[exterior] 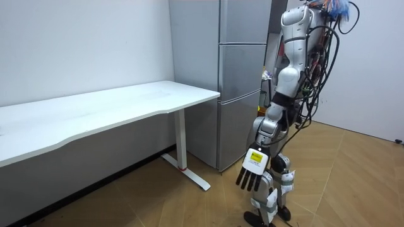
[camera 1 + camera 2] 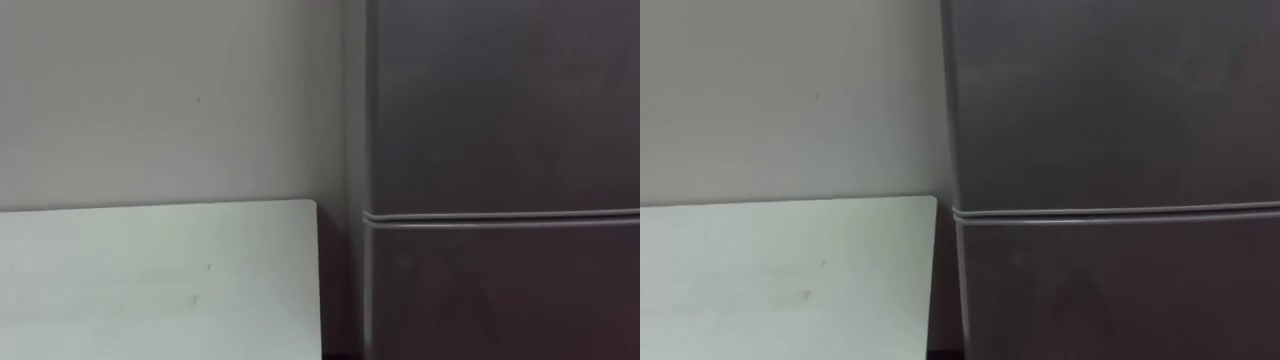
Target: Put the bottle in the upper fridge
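1. Left hand (image 1: 252,170) just hangs down by the robot's side in the room view, fingers straight and relaxed, so it's open and not gripping anything.
2. Robot is standing upright on the wood floor (image 1: 353,183), close in front of the fridge (image 1: 243,82) and facing it, with the table (image 1: 95,113) off to its left.
3. Fridge is a tall grey three-door unit, and all the doors are closed.
4. From the head camera, one door (image 2: 500,100) takes up the top right, a thin pale seam (image 2: 500,215) runs straight across under it, and another door (image 2: 500,290) sits below that.
5. Table is white, with its far edge against the light wall (image 2: 150,100). Its right end stops just beside the fridge's side, with a narrow dark gap between them, so they're not touching as far as I can see.
6. Bottle: honestly can't tell where it is. All I can say is that it's not in the left hand.
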Robot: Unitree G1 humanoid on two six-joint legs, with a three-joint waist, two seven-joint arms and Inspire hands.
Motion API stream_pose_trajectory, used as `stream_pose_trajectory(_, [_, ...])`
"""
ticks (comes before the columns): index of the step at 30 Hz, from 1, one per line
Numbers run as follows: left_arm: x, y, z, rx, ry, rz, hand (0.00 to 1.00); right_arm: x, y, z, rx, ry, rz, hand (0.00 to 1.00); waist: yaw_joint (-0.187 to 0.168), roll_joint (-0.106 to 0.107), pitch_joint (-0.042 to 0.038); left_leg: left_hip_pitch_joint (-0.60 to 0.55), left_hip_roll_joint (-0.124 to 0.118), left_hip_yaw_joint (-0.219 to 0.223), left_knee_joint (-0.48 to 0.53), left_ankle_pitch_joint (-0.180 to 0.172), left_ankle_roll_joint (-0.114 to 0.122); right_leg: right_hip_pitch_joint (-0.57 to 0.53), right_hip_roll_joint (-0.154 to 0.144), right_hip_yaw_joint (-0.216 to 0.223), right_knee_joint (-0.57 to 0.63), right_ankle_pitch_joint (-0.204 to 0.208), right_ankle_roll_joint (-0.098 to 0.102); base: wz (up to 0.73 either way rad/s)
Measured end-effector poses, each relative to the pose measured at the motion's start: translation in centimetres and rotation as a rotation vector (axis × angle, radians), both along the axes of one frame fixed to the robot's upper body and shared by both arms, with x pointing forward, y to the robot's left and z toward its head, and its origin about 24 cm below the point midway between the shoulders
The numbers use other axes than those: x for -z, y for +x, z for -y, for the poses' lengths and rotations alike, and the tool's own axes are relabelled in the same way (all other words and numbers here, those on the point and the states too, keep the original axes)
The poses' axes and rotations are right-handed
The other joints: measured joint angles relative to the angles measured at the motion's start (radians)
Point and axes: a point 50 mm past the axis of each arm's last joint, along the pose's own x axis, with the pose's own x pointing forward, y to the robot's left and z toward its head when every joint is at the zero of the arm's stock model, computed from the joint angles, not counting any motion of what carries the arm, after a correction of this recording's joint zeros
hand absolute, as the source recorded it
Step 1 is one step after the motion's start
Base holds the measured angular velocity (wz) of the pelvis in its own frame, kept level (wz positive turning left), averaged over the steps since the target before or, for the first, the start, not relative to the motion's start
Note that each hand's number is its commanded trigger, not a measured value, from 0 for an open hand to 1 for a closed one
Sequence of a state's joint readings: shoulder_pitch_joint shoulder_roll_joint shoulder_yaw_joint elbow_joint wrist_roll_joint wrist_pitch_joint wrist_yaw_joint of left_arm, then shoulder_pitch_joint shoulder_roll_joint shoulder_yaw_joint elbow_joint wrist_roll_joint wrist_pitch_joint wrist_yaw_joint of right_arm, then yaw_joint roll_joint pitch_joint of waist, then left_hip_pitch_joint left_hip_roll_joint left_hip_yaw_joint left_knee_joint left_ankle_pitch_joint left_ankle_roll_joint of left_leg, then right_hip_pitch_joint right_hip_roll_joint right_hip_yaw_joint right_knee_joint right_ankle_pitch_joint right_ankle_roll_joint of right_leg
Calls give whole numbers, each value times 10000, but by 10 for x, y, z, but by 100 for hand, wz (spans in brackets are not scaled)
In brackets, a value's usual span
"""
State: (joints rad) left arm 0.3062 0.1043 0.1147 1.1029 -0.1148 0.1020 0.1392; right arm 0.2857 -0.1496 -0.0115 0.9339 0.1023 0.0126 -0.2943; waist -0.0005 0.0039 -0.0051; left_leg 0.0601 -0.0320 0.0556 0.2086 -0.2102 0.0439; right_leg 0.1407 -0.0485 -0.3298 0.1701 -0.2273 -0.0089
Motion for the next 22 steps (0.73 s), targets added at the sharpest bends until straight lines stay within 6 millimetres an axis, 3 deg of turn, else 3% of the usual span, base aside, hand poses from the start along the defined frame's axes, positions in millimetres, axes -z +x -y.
stream_pose_trajectory(4, [1, 9, 0, 102, -145, 222, 0, 4, 12, -14, -1914, 759, -455, 0, 310, -94, 26, -190, 3, -37, 122, -14, 17, -104, 0, -14, 15, 5, 1, 3])
stream_pose_trajectory(8, [1, 12, -1, 363, -176, 78, 0, 5, 31, -24, -3025, 1376, -436, 0, 374, -207, 41, -357, -14, -101, 275, -21, 27, -126, -1, -112, 8, 34, 6, 7])
stream_pose_trajectory(22, [1, 10, 2, 1261, -238, -582, 0, 7, 37, -26, -3336, 2182, -669, 0, 375, -185, 52, -578, -15, -254, 497, -156, 56, -132, 8, -271, -21, 49, 20, 3])
